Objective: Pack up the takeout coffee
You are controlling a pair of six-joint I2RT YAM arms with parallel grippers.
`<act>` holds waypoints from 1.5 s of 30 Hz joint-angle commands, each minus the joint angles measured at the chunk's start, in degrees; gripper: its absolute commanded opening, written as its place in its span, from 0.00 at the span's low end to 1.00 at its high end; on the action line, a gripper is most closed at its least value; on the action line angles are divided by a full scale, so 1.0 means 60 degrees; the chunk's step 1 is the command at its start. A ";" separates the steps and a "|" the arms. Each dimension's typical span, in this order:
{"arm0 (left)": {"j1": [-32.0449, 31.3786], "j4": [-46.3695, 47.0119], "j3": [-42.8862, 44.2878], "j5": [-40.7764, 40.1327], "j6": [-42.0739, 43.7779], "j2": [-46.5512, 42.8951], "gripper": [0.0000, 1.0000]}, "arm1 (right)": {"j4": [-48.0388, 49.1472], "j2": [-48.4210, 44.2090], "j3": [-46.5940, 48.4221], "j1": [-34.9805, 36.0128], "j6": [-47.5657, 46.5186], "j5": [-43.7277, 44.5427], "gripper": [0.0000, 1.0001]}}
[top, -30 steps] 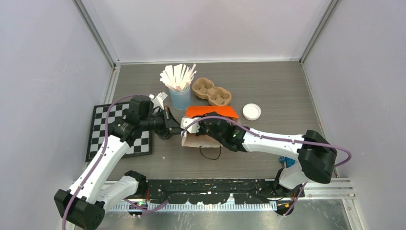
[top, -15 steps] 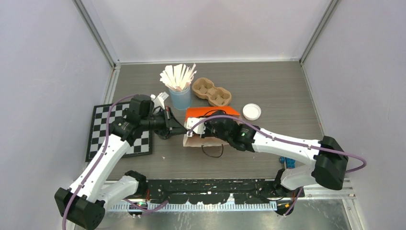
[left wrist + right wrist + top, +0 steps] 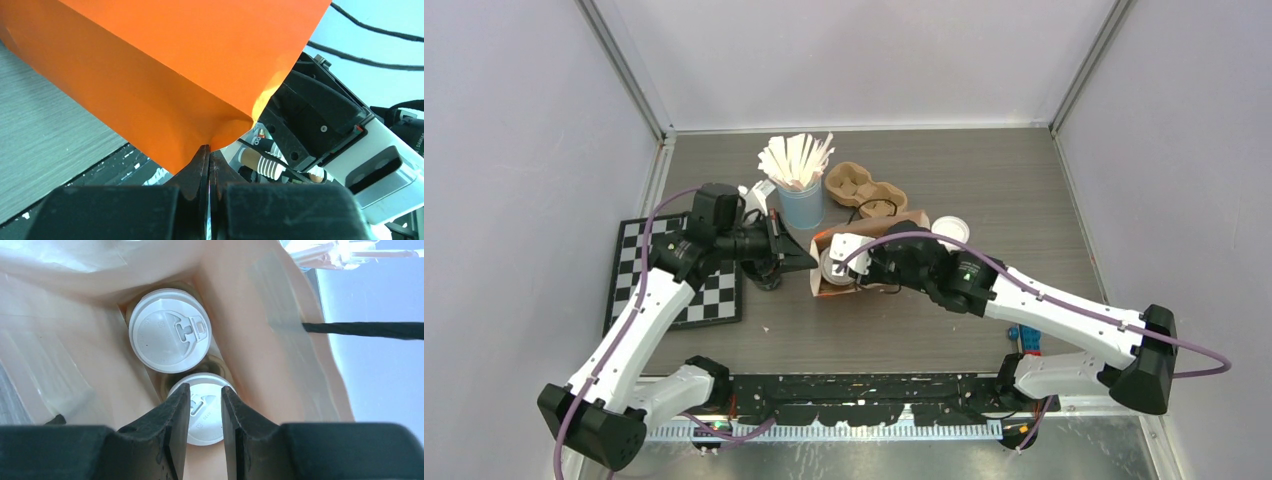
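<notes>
near cup (image 3: 202, 412): white lid up, inside the orange bag (image 3: 175, 65) on the bag floor; dark sides hidden.
far cup (image 3: 170, 330): same white lid, deeper in the bag, just beside the near cup; can't tell if the lids touch.
right pincer (image 3: 205, 389): inside the bag mouth, right over the near cup. Fingers partly spread with nothing between them. The lid shows through the gap and is wider than it, so no grip.
bag walls: kraft inner faces close on both sides of the cups, little side room; the only free way is out through the mouth.
handle cord (image 3: 365, 330): black, runs off the bag's right wall.
left pincer (image 3: 206, 152): pressed together, pinching a fold at the orange bag's edge on its left side.
bag from above: mouth faces the top camera, one white lid visible inside.
counter (image 3: 984, 170): grey wood; bare stretches right of the bag and along the far edge.
loose lid (image 3: 951, 230): white, just beside the bag's far right corner, partly behind the right arm.
pulp carrier (image 3: 864, 192): just beyond the bag.
stick cup (image 3: 801, 205): light blue, left of the carrier.
checkered mat (image 3: 639, 270): left edge of the counter, under the left arm.
</notes>
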 commanded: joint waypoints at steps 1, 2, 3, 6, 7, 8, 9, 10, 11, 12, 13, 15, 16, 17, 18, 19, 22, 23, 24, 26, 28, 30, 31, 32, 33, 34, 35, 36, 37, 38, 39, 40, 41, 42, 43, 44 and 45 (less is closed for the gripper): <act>-0.0033 -0.0648 0.0585 -0.0030 -0.0375 0.0123 0.00 | -0.0366 -0.0429 0.0621 -0.0096 0.0695 0.0032 0.34; -0.0033 -0.0750 0.0664 -0.0067 -0.0431 0.0167 0.00 | -0.0320 -0.0479 0.0680 -0.0120 0.0828 0.0162 0.34; -0.0033 -0.0871 0.0747 -0.0117 -0.0498 0.0211 0.00 | -0.0294 -0.0497 0.0750 -0.0164 0.0971 0.0257 0.34; -0.0033 -0.1419 0.1054 -0.0342 -0.0596 0.0453 0.00 | -0.0072 -0.0576 0.0919 -0.0314 0.1316 0.0559 0.34; -0.0033 -0.1557 0.1123 -0.0377 -0.0594 0.0540 0.00 | 0.0085 -0.0599 0.0946 -0.0342 0.1426 0.0766 0.34; -0.0036 -0.1728 0.1202 -0.0423 -0.0586 0.0624 0.00 | 0.0194 -0.0623 0.0964 -0.0404 0.1489 0.0853 0.34; -0.0033 -0.1854 0.1276 -0.0484 -0.0580 0.0678 0.00 | 0.0341 -0.0680 0.0947 -0.0495 0.1530 0.0838 0.34; -0.0033 -0.2020 0.1364 -0.0588 -0.0592 0.0723 0.00 | 0.0486 -0.0716 0.0917 -0.0593 0.1606 0.0779 0.34; -0.0036 -0.2106 0.1437 -0.0627 -0.0594 0.0771 0.00 | 0.0557 -0.0715 0.0939 -0.0670 0.1662 0.0772 0.34; -0.0033 -0.2146 0.1494 -0.0658 -0.0619 0.0823 0.00 | 0.0574 -0.0700 0.0978 -0.0762 0.1698 0.0771 0.34; -0.0033 -0.2157 0.1548 -0.0667 -0.0685 0.0859 0.00 | 0.0567 -0.0693 0.1014 -0.0819 0.1716 0.0791 0.34; -0.0033 -0.2216 0.1613 -0.0669 -0.0923 0.0944 0.00 | 0.0602 -0.0700 0.1085 -0.0907 0.1847 0.0860 0.34; -0.0034 -0.2259 0.1666 -0.0663 -0.1040 0.1007 0.00 | 0.0614 -0.0726 0.1141 -0.0972 0.1954 0.0822 0.34; -0.0031 -0.2328 0.1714 -0.0668 -0.1122 0.1068 0.00 | 0.0664 -0.0784 0.1179 -0.1069 0.2072 0.0684 0.34; -0.0024 -0.2388 0.1780 -0.0663 -0.1224 0.1132 0.00 | 0.0719 -0.0844 0.1186 -0.1134 0.2154 0.0579 0.34; -0.0032 -0.2438 0.1840 -0.0666 -0.1301 0.1187 0.00 | 0.0755 -0.0896 0.1207 -0.1193 0.2216 0.0511 0.34; -0.0025 -0.2576 0.2027 -0.0719 -0.1469 0.1281 0.00 | 0.0744 -0.0980 0.1259 -0.1292 0.2324 0.0231 0.34; -0.0019 -0.2638 0.2080 -0.0732 -0.1590 0.1326 0.00 | 0.0747 -0.1023 0.1249 -0.1308 0.2351 0.0010 0.34; -0.0018 -0.2652 0.2110 -0.0709 -0.1764 0.1368 0.00 | 0.0751 -0.1085 0.1226 -0.1334 0.2345 -0.0119 0.34; -0.0018 -0.2458 0.2131 -0.0500 -0.2173 0.1424 0.00 | 0.0753 -0.1157 0.1216 -0.1379 0.2418 -0.0439 0.34; -0.0018 -0.2282 0.2152 -0.0457 -0.2550 0.1427 0.00 | 0.0691 -0.1197 0.1279 -0.1399 0.2476 -0.0521 0.34; -0.0018 -0.2320 0.2248 -0.0533 -0.2674 0.1434 0.00 | 0.0691 -0.1282 0.1275 -0.1424 0.2547 -0.0735 0.34; -0.0018 -0.2453 0.2293 -0.0562 -0.2676 0.1464 0.00 | 0.0693 -0.1324 0.1282 -0.1434 0.2618 -0.0825 0.34; -0.0018 -0.2576 0.2349 -0.0593 -0.2674 0.1503 0.00 | 0.0686 -0.1355 0.1309 -0.1447 0.2686 -0.0883 0.34; -0.0018 -0.2670 0.2388 -0.0584 -0.2683 0.1546 0.00 | 0.0692 -0.1395 0.1325 -0.1443 0.2727 -0.0952 0.34; -0.0018 -0.2784 0.2425 -0.0603 -0.2693 0.1575 0.00 | 0.0718 -0.1433 0.1332 -0.1442 0.2754 -0.0963 0.34; -0.0018 -0.2872 0.2448 -0.0627 -0.2704 0.1610 0.00 | 0.0784 -0.1489 0.1315 -0.1439 0.2798 -0.0955 0.34; -0.0018 -0.2932 0.2479 -0.0676 -0.2734 0.1623 0.00 | 0.0882 -0.1550 0.1274 -0.1440 0.2842 -0.0931 0.34; -0.0018 -0.2993 0.2484 -0.0737 -0.2785 0.1640 0.00 | 0.0999 -0.1619 0.1231 -0.1447 0.2901 -0.0918 0.34; -0.0018 -0.3006 0.2489 -0.0767 -0.2858 0.1653 0.00 | 0.1090 -0.1663 0.1218 -0.1450 0.2963 -0.0914 0.34; -0.0011 -0.2997 0.2495 -0.0780 -0.2946 0.1671 0.00 | 0.1133 -0.1697 0.1224 -0.1451 0.3000 -0.0943 0.34; -0.0015 -0.2992 0.2499 -0.0834 -0.2999 0.1686 0.00 | 0.1184 -0.1720 0.1230 -0.1463 0.3046 -0.0956 0.34; -0.0005 -0.3031 0.2529 -0.0883 -0.3013 0.1703 0.00 | 0.1243 -0.1725 0.1242 -0.1476 0.3102 -0.0957 0.34; -0.0007 -0.3101 0.2542 -0.0933 -0.3004 0.1750 0.02 | 0.1291 -0.1735 0.1245 -0.1467 0.3154 -0.0932 0.34; -0.0007 -0.3170 0.2573 -0.0958 -0.3006 0.1773 0.03 | 0.1361 -0.1745 0.1236 -0.1467 0.3188 -0.0865 0.34; -0.0004 -0.3213 0.2586 -0.0988 -0.3003 0.1792 0.05 | 0.1438 -0.1781 0.1224 -0.1465 0.3211 -0.0787 0.34; -0.0003 -0.3270 0.2606 -0.1036 -0.3001 0.1806 0.05 | 0.1497 -0.1797 0.1219 -0.1474 0.3228 -0.0695 0.34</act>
